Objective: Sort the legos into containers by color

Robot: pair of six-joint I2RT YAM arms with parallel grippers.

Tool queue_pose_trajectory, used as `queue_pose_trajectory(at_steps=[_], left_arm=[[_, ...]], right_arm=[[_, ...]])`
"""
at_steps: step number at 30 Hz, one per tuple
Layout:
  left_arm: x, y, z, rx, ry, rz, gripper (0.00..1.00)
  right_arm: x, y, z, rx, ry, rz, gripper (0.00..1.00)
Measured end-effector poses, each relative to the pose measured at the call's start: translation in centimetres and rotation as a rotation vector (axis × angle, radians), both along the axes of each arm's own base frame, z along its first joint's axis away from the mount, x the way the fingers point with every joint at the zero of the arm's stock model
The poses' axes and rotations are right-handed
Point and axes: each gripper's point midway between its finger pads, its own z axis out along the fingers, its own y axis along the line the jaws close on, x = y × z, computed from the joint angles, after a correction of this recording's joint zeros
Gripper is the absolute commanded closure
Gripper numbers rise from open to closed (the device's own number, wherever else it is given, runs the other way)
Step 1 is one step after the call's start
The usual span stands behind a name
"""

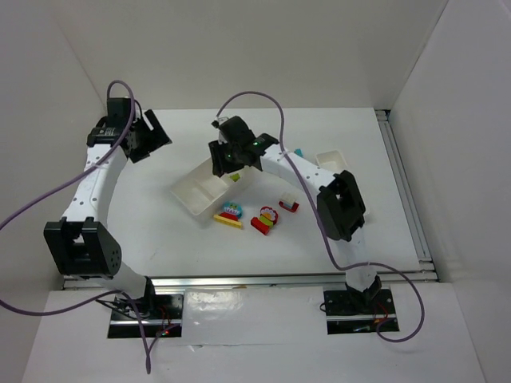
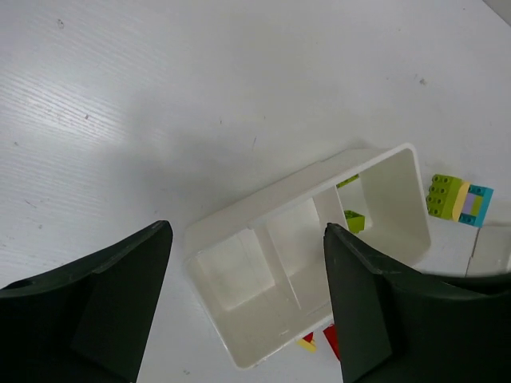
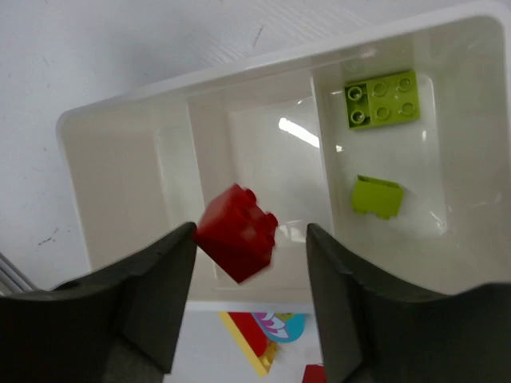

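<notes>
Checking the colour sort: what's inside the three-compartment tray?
Two green bricks lie in one end compartment. A red brick hangs over the middle one between the right claw's fingers, hiding part of that floor. The other end looks empty.

The tray (image 3: 239, 76) is white plastic, smooth and glossy, with a bright streak of glare on its floor. The red brick (image 3: 236, 233) and the two lime green bricks (image 3: 382, 99) are smooth plastic with a soft sheen. The table (image 2: 160, 96) is white and matt, finely ribbed, with small dark scuffs. The fingers (image 3: 144, 303) of the right gripper (image 3: 249, 239) and those of the left gripper (image 2: 247, 239) look like dark matt plastic. The arm shells (image 1: 92, 187) are smooth and white, and the cables (image 1: 255, 94) have a smooth purple sheath. The rail (image 1: 405, 183) beside the table is bare silvery metal.
</notes>
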Motion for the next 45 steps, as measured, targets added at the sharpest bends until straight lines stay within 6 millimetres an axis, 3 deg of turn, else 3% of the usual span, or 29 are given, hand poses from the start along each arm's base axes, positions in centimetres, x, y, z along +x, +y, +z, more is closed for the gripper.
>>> queue_pose_trajectory(at_steps=[2, 4, 7, 10, 12, 16, 18, 19, 20, 23, 26, 30, 37, 45], left_arm=[[-0.4, 0.0, 0.6, 0.001, -0.01, -0.004, 0.12], [-0.7, -0.1, 0.8, 0.0, -0.009, -0.007, 0.1], [-0.9, -0.4, 0.5, 0.001, 0.003, -0.016, 0.09], [-1.1, -1.5, 0.5, 0.004, 0.006, -0.046, 0.09], [-1.3, -2.6, 0.6, 0.01, 0.005, -0.079, 0.09], [-1.7, -5.5, 0.6, 0.038, 0.003, -0.172, 0.1], [-1.9, -7.7, 0.9, 0.047, -0.008, -0.242, 0.1], [-2.1, -8.9, 1.1, 0.051, -0.014, -0.283, 0.1], [-2.0, -10.5, 1.5, 0.048, -0.026, -0.33, 0.1], [-1.6, -14.8, 2.6, 0.02, -0.06, -0.442, 0.11], [-1.6, -17.9, 2.8, -0.014, -0.071, -0.526, 0.11], [-1.7, -19.2, 2.3, -0.024, -0.06, -0.587, 0.11], [-2.0, -19.3, 2.1, -0.017, -0.054, -0.62, 0.13], [-1.9, -19.5, 1.4, -0.026, -0.034, -0.627, 0.13]], right_arm=[[0.7, 1.0, -0.8, 0.006, 0.008, 0.014, 0.17], [1.1, 1.8, -0.9, 0.005, 0.001, 0.034, 0.13], [1.8, 2.0, -0.1, 0.005, -0.03, 0.022, 0.14], [2.3, 0.6, 1.1, -0.006, -0.075, -0.036, 0.28], [1.2, -2.2, 1.0, -0.032, -0.072, -0.095, 0.48], [-0.4, -11.1, 2.1, -0.063, -0.058, -0.316, 0.53], [-0.5, -15.7, 3.1, -0.052, -0.063, -0.452, 0.43], [-0.6, -17.8, 3.1, -0.051, -0.057, -0.516, 0.3], [-1.1, -20.0, 2.8, -0.054, -0.041, -0.578, 0.26], [-3.1, -22.7, 0.4, -0.093, 0.036, -0.651, 0.18], [-5.7, -23.1, -3.3, -0.172, 0.145, -0.612, 0.18], [-6.6, -23.5, -5.7, -0.287, 0.188, -0.527, 0.18], [-6.2, -23.7, -7.4, -0.44, 0.171, -0.308, 0.18], [-5.1, -22.6, -8.1, -0.488, 0.136, -0.163, 0.35]])
